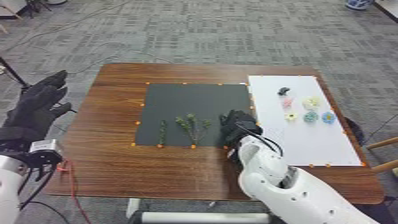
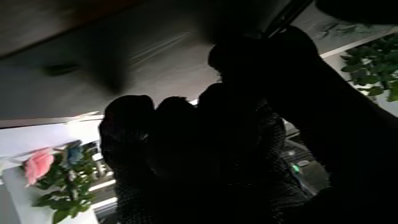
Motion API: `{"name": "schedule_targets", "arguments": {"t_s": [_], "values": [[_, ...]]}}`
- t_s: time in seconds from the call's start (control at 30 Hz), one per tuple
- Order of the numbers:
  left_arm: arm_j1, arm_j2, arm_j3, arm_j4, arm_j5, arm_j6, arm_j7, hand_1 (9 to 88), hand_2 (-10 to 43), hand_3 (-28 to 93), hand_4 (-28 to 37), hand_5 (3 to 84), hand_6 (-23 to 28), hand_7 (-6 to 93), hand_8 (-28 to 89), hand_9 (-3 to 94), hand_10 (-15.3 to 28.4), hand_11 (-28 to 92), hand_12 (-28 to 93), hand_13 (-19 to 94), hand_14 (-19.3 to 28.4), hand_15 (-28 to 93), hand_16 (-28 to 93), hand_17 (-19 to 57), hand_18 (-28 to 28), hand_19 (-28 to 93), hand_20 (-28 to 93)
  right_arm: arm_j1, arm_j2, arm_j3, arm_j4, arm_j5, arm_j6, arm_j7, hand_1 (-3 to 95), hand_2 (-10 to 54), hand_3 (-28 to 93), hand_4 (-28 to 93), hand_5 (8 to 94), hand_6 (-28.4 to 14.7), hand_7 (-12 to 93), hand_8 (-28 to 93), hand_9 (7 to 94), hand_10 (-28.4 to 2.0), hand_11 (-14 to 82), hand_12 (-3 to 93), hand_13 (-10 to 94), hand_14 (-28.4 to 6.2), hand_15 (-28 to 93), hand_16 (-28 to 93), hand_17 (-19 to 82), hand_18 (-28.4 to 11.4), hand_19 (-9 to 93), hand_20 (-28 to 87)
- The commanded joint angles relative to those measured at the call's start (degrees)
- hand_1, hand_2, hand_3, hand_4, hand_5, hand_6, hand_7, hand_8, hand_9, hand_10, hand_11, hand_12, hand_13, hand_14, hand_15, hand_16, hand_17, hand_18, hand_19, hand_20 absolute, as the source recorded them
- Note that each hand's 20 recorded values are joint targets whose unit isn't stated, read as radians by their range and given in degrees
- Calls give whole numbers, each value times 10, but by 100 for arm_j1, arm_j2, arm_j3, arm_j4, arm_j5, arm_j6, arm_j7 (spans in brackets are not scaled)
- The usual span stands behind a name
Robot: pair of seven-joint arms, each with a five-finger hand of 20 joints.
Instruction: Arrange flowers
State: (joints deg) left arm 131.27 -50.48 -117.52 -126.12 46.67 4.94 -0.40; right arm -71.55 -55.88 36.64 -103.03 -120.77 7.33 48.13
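Note:
My left hand (image 1: pixel 40 105) is held open beyond the table's left edge in the head view, fingers straight. My right hand (image 1: pixel 235 125) is at the right edge of the dark mat (image 1: pixel 195 95), just right of the green stems. A thin stem (image 1: pixel 163 134) lies on that mat beside a branching leafy stem (image 1: pixel 188 127). Loose blossoms lie on the white sheet: pink (image 1: pixel 287 102), pale yellow (image 1: pixel 311 102), small yellow (image 1: pixel 290 116), teal (image 1: pixel 311 117) and blue (image 1: pixel 328 118). In the right wrist view my right hand (image 2: pixel 204 155) is dark, with green leaves (image 2: pixel 373 65) and a pink flower (image 2: pixel 38 165) around it.
A small black object (image 1: pixel 283 91) lies near the far end of the white sheet (image 1: pixel 306 142). Orange markers line the mat and sheet. The brown table (image 1: pixel 142 170) extends in front of them, and a red cable (image 1: pixel 73 182) hangs at its left front.

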Motion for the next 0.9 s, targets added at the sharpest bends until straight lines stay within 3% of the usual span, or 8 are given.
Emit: {"name": "schedule_targets", "arguments": {"t_s": [0.03,0.23,0.37,0.47,0.67,0.8,0.87,0.9], "values": [[29,1,-13,18,-28,-48,-43,233,-64,683,-283,175,13,183,-97,96,66,82,202,1,77,229,3,-184,171,325,95,-199,-6,-172,150,-65,-4,11,407,-95,840,-154,691,-6,572,252,777,-95,638,691,727,-105,833,471,344,-233,884,484],[34,-10,-27,15,-26,-93,-63,233,-65,684,-283,175,13,183,-97,96,66,80,202,1,77,226,3,-184,172,323,94,-274,88,-28,124,-7,-117,-1,353,-95,824,-244,660,5,589,234,753,-95,657,654,715,-104,828,479,339,-233,880,483],[9,8,-13,29,-28,-85,-59,234,-64,683,-283,175,13,181,-96,96,66,80,203,0,77,227,4,-184,171,322,93,-255,129,-2,128,-68,-155,38,277,-95,825,-278,659,-13,563,188,735,-100,657,653,702,-106,825,479,333,-233,873,487],[1,11,-6,32,-26,-84,-57,234,-64,682,-283,175,13,181,-95,96,66,80,203,0,78,227,4,-185,171,322,93,-230,186,-22,109,-190,-194,81,240,-95,839,-282,661,-20,618,-80,732,-101,655,656,698,-108,825,479,330,-234,869,491],[49,-17,-37,-1,-23,-62,-39,233,-64,682,-283,175,13,180,-95,96,66,79,204,-1,78,229,5,-186,172,322,93,-300,430,149,-184,-384,-252,145,212,-95,821,-283,644,-26,626,-122,714,-106,656,659,686,-111,825,481,321,-236,865,493],[98,-50,-77,-31,-18,-38,-13,233,-63,682,-283,175,13,180,-95,96,66,79,204,-1,77,228,5,-186,172,322,93,-467,880,578,-618,-366,353,172,192,-95,818,-283,598,-44,610,-143,660,-126,656,650,644,-125,825,478,295,-237,852,500],[97,-53,-85,-32,-19,-23,-16,233,-64,683,-283,175,13,181,-95,96,66,79,205,-1,77,228,5,-187,172,323,94,-560,1121,853,-724,-406,690,109,185,-95,819,-283,536,-68,520,-156,556,-159,628,573,584,-141,817,439,274,-241,845,514],[94,-51,-75,-35,-24,-8,-13,233,-64,682,-283,175,13,181,-95,96,66,80,205,-1,77,228,4,-186,172,323,93,-576,1240,963,-732,-470,831,108,189,-95,823,-282,509,-73,496,-156,516,-161,616,537,561,-147,807,418,267,-242,842,520]]}}
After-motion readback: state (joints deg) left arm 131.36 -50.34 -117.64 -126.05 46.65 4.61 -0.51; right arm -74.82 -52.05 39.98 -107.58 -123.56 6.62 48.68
